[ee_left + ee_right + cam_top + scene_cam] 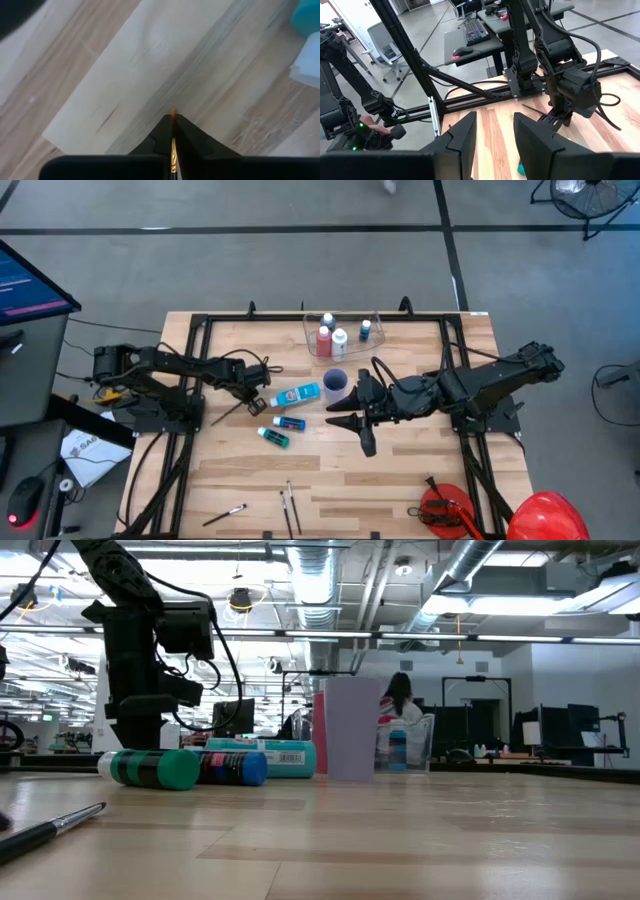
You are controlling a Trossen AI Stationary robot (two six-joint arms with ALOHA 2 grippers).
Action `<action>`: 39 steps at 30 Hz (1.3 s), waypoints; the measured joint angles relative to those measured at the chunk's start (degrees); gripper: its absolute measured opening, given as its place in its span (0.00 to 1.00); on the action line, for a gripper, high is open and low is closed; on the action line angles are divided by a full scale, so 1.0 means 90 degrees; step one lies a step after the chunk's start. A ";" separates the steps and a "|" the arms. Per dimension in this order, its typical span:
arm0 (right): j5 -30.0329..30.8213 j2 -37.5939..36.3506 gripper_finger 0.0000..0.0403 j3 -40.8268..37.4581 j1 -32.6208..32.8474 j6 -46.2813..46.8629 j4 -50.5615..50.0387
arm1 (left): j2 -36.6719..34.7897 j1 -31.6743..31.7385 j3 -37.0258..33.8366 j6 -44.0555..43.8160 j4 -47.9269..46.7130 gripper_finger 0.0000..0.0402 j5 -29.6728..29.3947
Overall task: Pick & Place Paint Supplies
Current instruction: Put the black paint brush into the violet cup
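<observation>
The pale wooden desk (400, 480) carries a black metal frame around its edges, and both dark arms reach in over it from the two sides. The left tool (258, 392) is down at the desk surface near the middle, just beside the white cap of the large light blue paint bottle (297, 395), and its fingers are clenched on a thin dark-handled paint brush (230, 411) that lies slanting away from it over the wood; in the left wrist view the gold ferrule of that brush (173, 150) shows pinched between the two closed fingers. The right tool (352, 420) hangs over the middle of the desk with its fingers (465, 137) parted and nothing between them. At the far edge stands a clear plastic tub (343, 330) holding a red bottle (324, 343), a white bottle (340, 338) and a small blue bottle (366, 331). A small blue-purple cup (335, 385) stands upright between the large bottle and the right arm. Just nearer lie a small blue tube (289, 423) and a small teal tube (273, 437), both on their sides. Three more thin brushes (290, 502) lie near the front edge.
</observation>
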 joint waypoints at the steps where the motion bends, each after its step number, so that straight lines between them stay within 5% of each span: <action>1: 0.0000 0.0000 0.30 0.0000 0.0000 0.0001 0.0000 | 0.0000 0.0000 0.0000 -0.0027 0.0000 0.01 0.0014; 12: 0.0032 0.0000 0.30 0.0000 -0.0188 0.0279 0.0206 | -0.1112 0.0015 -0.0140 -0.0601 -0.0095 0.00 0.0148; 21: 0.0162 0.0645 0.30 0.0004 -0.0787 0.1555 0.0640 | -0.2382 0.0346 -0.0564 -0.0720 0.0218 0.00 0.0844; 32: -0.1548 0.2407 0.31 -0.0002 -0.1249 0.3782 0.2614 | -0.3664 0.0652 -0.1152 -0.1680 0.1414 0.00 0.1651; 39: -0.1708 0.2629 0.31 -0.0002 -0.1523 0.4314 0.2711 | -0.4135 0.0940 -0.1212 -0.2820 0.2793 0.00 0.2103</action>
